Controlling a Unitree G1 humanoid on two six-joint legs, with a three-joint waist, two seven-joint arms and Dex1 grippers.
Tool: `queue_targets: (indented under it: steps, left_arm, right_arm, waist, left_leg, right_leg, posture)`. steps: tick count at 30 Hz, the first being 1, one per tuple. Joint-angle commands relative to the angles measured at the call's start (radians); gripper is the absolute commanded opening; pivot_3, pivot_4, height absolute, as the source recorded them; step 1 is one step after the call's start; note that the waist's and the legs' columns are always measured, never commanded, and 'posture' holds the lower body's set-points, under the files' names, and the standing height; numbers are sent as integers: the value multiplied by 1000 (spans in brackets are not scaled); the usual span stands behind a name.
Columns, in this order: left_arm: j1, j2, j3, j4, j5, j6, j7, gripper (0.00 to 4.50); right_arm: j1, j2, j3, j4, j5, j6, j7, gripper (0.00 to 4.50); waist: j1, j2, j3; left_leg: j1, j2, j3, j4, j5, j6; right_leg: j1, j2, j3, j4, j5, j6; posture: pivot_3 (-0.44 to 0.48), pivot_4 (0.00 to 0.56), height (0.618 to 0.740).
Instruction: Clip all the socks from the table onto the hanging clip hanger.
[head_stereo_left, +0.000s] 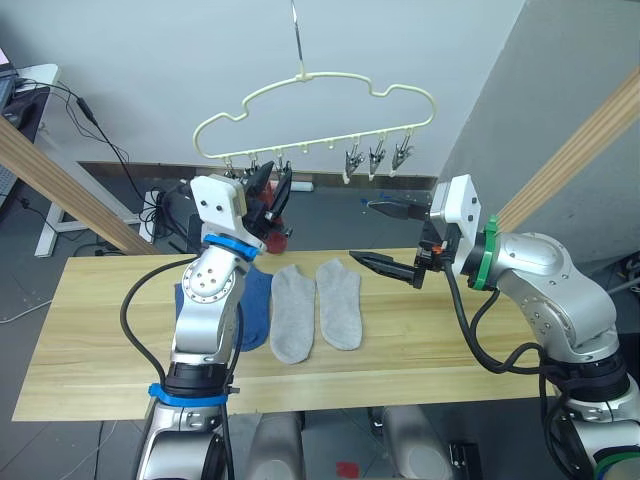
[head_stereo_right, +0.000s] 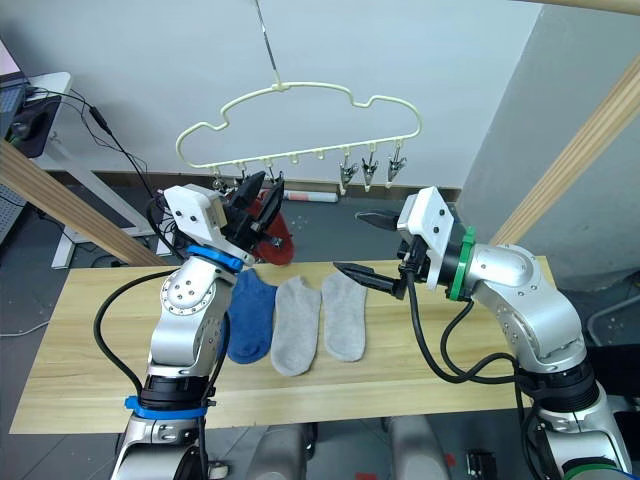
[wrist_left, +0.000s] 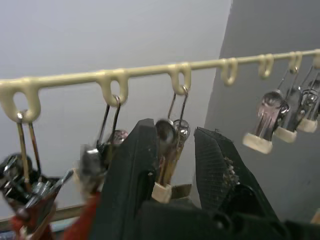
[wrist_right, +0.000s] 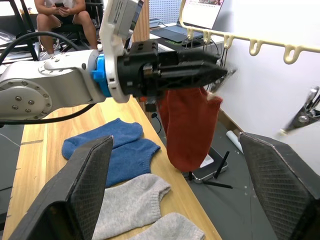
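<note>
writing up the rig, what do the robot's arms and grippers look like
Silver-grey metal arms with rounded joints and loose black cables. The left arm has blue rings, the right arm a green one. White wrist blocks carry the left gripper and right gripper, both with pointed black fingers.

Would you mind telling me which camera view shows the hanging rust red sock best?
The right wrist view: the rust red sock hangs mostly visible below the left gripper. Both eye views show it partly behind that arm; the left wrist view catches a red edge.

Head cameras look down over the table (head_stereo_left: 100, 330); wrist cameras sit close by the clip hanger (wrist_left: 150, 72).
</note>
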Motion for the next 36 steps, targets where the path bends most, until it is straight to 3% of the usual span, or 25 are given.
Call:
queue_targets:
  steps: [1, 36]
  left_arm:
    - [8, 6, 3, -66, -5, -33, -5, 1490]
    - [-60, -35, -4, -13, 14, 83, 63, 1490]
  right_arm:
    - [3, -3, -3, -55, -2, -26, 3, 4176]
    - [-66, 0, -14, -6, 34, -26, 75, 4176]
  waist:
    - [0, 0, 0]
    - [0, 0, 0]
  left_leg:
    - [0, 0, 0, 0, 0, 0]
    - [0, 0, 0, 0, 0, 0]
  right_leg:
    - [0, 0, 0, 0, 0, 0]
    - [0, 0, 0, 0, 0, 0]
  posture:
    - [-73, 310, 735]
    - [-79, 300, 735]
